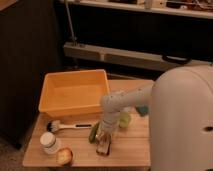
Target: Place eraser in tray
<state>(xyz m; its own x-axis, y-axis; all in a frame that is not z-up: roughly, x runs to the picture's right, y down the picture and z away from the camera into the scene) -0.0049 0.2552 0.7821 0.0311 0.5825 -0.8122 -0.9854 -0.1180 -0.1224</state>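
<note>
1 arm point(120, 100) reaches down over the wooden table point(125, 150), with the gripper point(105, 135) directly at the eraser point(103, 148). the eraser lies near the table's front edge, outside the tray point(50, 82), which sits well apart toward the rear left. grip state: cannot be determined from this view. a green object point(93, 132) lies just beside the eraser, and a white-handled brush point(70, 126) lies between the eraser and the tray.

risks, as judged:
1. an off-centre or shallow grasp lets the block slip during lift.
2. a low transfer path clips the tray's near wall or drags the brush.
3. closing may catch the green object alongside the eraser.
</note>
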